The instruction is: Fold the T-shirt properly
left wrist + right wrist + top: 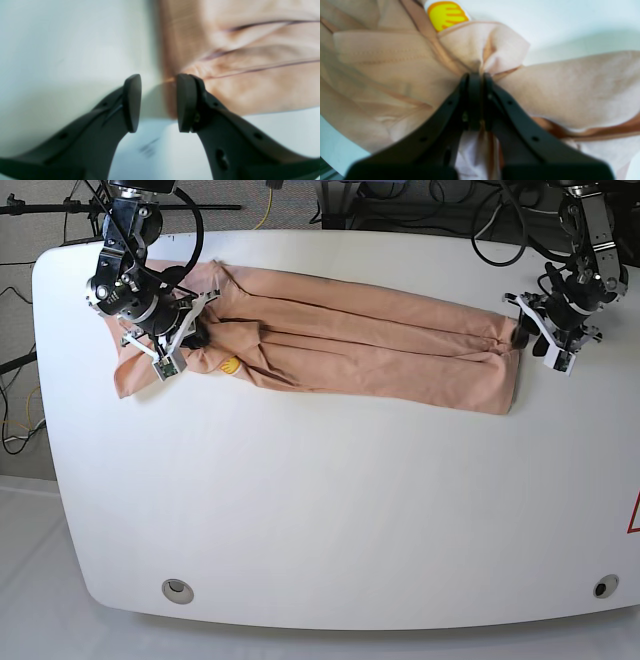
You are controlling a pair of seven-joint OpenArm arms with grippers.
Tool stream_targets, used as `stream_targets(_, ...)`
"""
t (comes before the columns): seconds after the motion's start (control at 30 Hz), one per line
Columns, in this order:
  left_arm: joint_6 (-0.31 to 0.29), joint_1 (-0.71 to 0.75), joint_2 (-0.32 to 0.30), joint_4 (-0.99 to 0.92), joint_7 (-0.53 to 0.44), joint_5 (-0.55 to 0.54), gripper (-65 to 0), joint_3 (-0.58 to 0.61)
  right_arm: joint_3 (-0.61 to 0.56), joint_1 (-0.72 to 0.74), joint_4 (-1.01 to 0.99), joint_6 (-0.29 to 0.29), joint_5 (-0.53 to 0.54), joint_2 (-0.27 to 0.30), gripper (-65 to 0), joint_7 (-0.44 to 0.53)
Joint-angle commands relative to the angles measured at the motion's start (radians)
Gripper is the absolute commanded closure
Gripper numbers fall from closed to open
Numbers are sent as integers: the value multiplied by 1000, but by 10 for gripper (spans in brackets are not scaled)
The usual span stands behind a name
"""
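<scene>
Right gripper [475, 80] clamped on bunched T-shirt [380, 340] near yellow print [446, 15], probably anchoring that end. Left gripper [158, 102] parted at far hem, holding nothing.

I see the peach T-shirt [370, 345] stretched flat, wrinkled, from ten to two o'clock on the table.

One T-shirt [370, 345], one white table [330, 510], two end effectors: left end effector [521, 331], right end effector [197, 335]

White rounded table [330, 510], pale floor [20, 580] (cables [420, 205] behind)
</scene>
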Motion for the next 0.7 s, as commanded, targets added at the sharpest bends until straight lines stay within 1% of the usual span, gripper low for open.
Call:
stream_targets(0.0,1,-4,-14,21,-16,-9,-214,2,3,9,17,-1,6,9,0,12)
stream_targets(0.13,8,-10,-26,3,-5,3,-215,4,4,4,19,-1,1,8,0,7)
stream_targets(0.4,10,-14,-29,-9,-4,4,-215,2,4,3,24,-1,1,10,0,3)
stream_targets(0.47,11,-16,-37,-8,-1,-8,-216,-18,4,6,23,-1,2,11,0,2)
stream_targets(0.67,10,-21,-38,-8,3,-13,-217,-30,3,6,24,-1,3,15,0,-2)
